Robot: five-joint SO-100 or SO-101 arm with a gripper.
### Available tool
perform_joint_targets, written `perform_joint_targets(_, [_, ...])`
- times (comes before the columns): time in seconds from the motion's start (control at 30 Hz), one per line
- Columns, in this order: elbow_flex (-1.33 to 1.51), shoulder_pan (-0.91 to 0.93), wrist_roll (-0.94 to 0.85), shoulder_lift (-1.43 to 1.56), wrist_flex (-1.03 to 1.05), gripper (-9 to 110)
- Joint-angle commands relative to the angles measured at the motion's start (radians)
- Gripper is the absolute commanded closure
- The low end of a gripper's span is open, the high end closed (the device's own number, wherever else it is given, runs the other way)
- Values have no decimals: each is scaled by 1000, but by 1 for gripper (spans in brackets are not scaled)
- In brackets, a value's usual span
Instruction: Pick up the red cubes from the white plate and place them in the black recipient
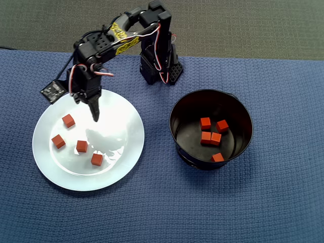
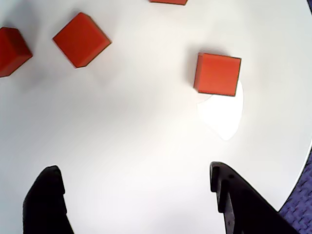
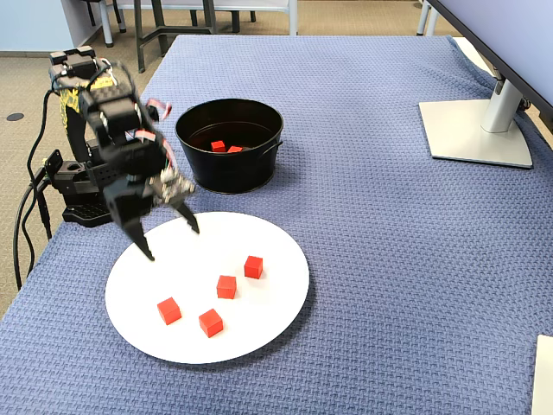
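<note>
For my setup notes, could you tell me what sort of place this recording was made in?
Probably an office or lab: a monitor stand sits on the blue cloth-covered table, chair legs stand on the floor behind, and a small robot arm works at the table's edge.

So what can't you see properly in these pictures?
- Fixed view: the pot's near wall hides most of the cubes inside; only two show.
- Wrist view: the top edge cuts off one cube, the left edge another.
- Overhead view: the arm covers part of the plate's far rim.
</note>
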Motion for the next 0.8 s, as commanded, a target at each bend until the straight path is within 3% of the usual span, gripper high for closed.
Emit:
perform_joint_targets(0.0, [-12,34,-14,-63,-80,72])
perform_joint_targets(0.77, [-169,78,46,-399,-270,82])
